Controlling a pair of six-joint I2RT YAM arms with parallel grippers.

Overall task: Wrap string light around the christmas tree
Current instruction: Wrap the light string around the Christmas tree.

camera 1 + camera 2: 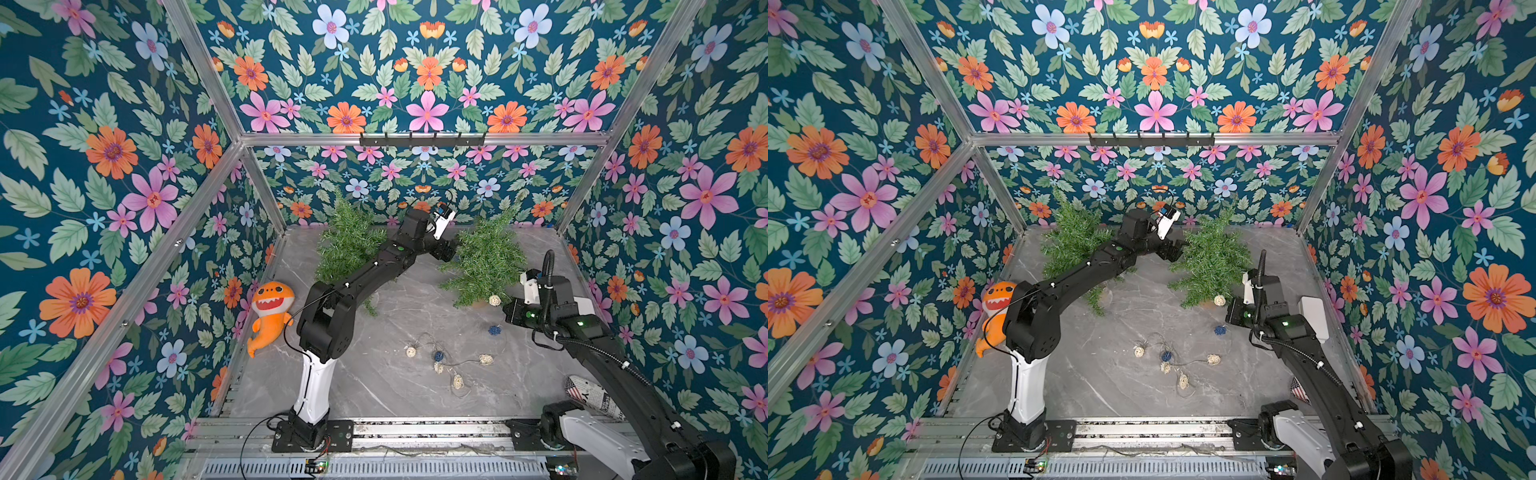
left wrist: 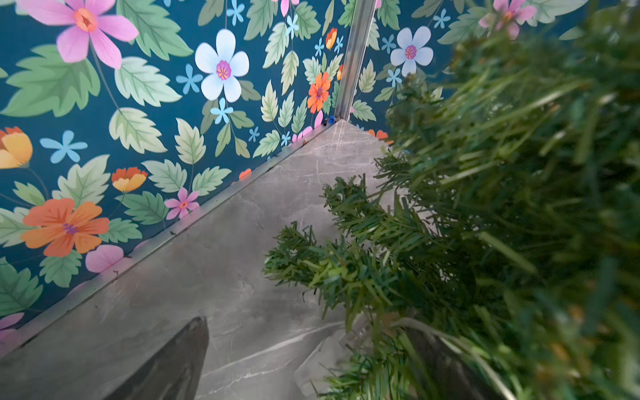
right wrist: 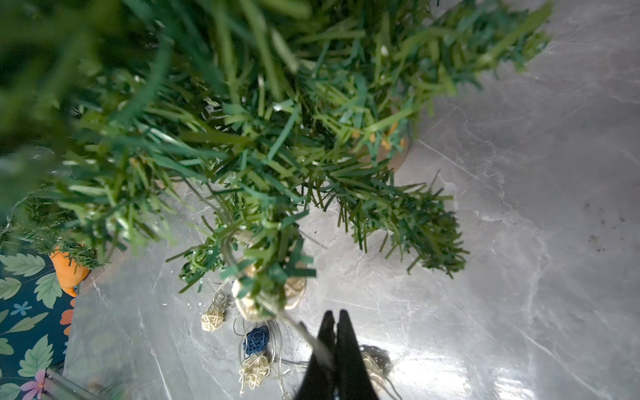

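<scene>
The christmas tree stands at the back right of the marble table. The string light is a thin wire with cream and blue wicker balls, mostly lying loose on the table in front. One cream ball hangs at the tree's lower branches. My right gripper is shut on the wire just beside that ball. My left gripper is open at the tree's left side. One of its fingers shows, and the other is buried in needles.
A second green tree stands at the back left, behind my left arm. An orange shark plush lies against the left wall. A rolled paper with a flag print lies at the front right. A hook rail hangs on the back wall.
</scene>
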